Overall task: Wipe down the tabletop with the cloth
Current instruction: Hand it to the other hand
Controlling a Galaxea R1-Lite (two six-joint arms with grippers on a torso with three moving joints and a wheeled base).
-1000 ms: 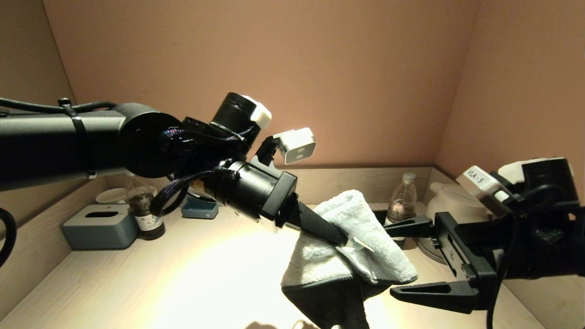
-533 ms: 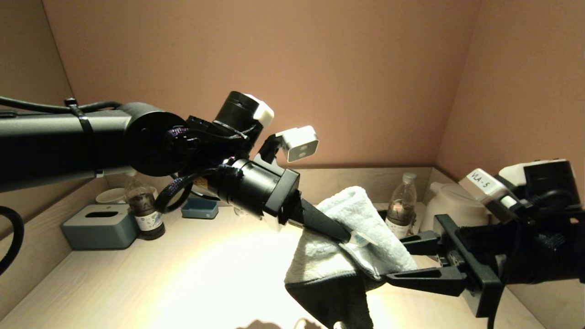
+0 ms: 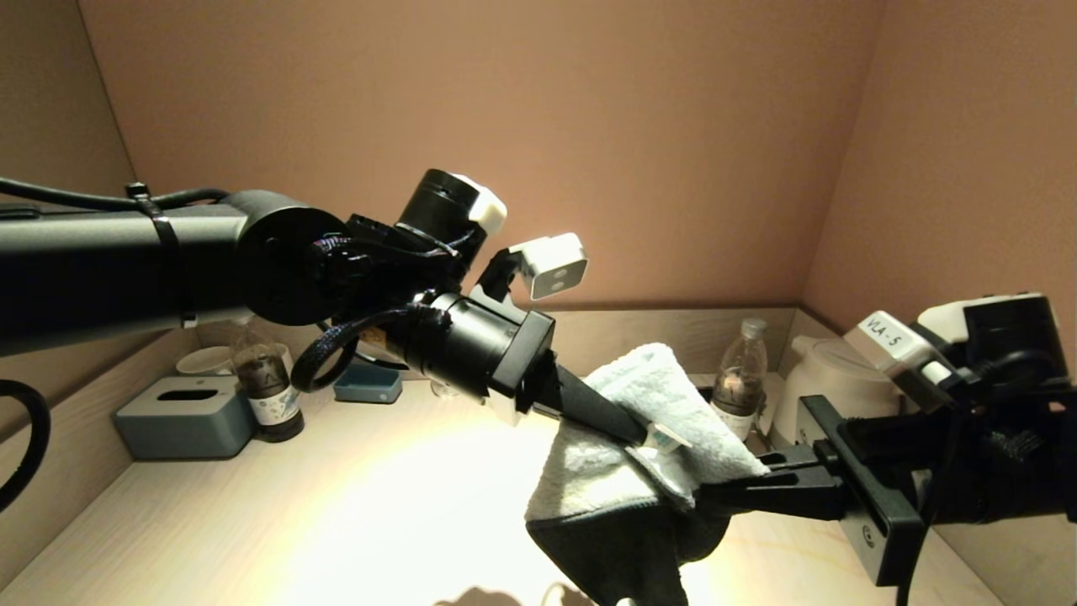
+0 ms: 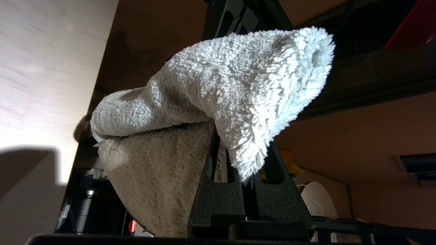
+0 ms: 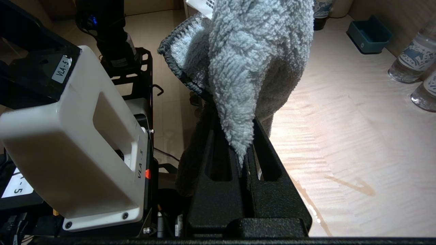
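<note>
While the cloth [image 3: 648,421] was held above the bench [image 3: 336,522], it was clamped by both pincers: the left pincer [image 3: 644,439] pinched its upper fold, and the right pincer [image 5: 242,149] gripped its hanging edge.

White fluffy cloth [image 3: 652,404], dark grey edging; pale wood-grain tabletop [image 3: 353,513]; black tools.

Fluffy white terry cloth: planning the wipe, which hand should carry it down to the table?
Right, probably. The right hand is shut on the fluffy white terry cloth and sits lower, nearer the wooden tabletop; the left hand also grips it.
</note>
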